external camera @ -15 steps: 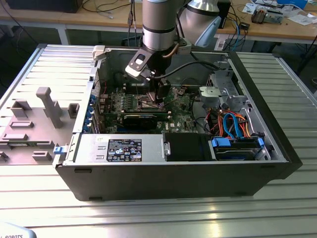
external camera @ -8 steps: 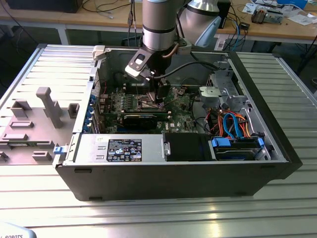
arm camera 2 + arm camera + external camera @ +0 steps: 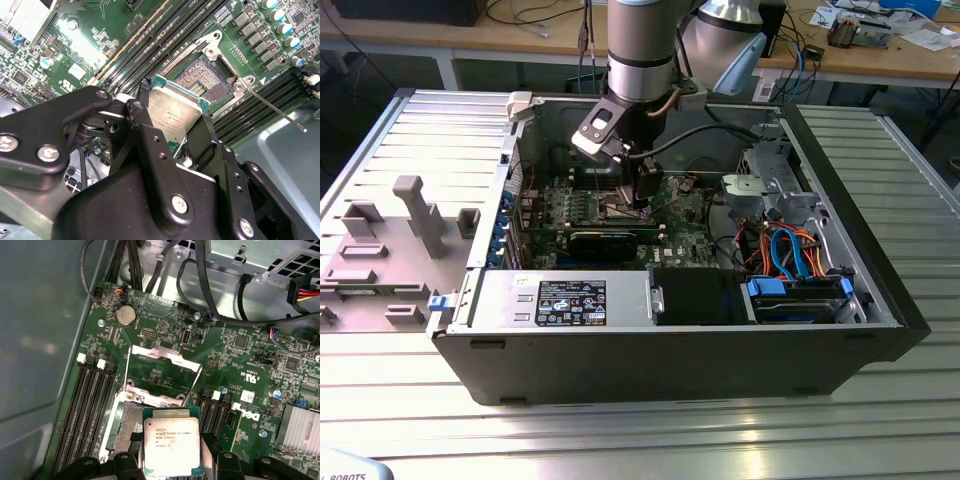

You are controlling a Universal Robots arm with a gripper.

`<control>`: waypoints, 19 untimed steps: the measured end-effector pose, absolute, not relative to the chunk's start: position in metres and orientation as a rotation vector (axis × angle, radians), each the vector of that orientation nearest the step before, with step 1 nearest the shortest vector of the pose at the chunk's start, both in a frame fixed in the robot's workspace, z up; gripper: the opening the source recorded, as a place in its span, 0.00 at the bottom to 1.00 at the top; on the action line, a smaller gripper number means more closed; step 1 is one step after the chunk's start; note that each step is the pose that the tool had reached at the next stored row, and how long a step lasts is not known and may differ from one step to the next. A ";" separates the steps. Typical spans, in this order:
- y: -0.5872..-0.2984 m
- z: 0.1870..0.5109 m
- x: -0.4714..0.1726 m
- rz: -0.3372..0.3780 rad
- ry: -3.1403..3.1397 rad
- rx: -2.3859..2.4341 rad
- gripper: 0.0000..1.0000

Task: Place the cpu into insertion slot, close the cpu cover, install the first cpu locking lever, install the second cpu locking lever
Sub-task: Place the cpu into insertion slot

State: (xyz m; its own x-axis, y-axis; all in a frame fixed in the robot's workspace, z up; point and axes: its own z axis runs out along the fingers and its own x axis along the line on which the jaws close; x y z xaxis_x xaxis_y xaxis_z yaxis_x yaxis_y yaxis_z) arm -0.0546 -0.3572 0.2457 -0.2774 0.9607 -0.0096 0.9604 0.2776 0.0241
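Gripper point(image 3: 172, 131): fingers clamped on two opposite edges of the cpu point(image 3: 171, 447). The chip is held just above the insertion slot point(image 3: 205, 80). The cpu cover point(image 3: 162, 372) is raised open beside the socket.

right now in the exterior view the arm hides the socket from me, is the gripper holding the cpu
observer: yes, the gripper is shut on the cpu, pinching two opposite edges in both wrist views
operator: is it seated yet
observer: no, the insertion slot shows its bare contact field beside the cpu in the second wrist view
operator: is the way in clear
observer: the cpu cover stands flipped up off the slot in the first wrist view
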 end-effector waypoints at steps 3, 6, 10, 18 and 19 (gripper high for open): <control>-0.357 0.246 -0.055 0.021 2.488 1.881 0.54; -0.357 0.246 -0.055 0.021 2.474 1.900 0.54; -0.357 0.245 -0.055 0.021 2.468 1.907 0.54; -0.357 0.245 -0.055 0.020 2.454 1.925 0.54; -0.357 0.245 -0.055 0.020 2.453 1.927 0.54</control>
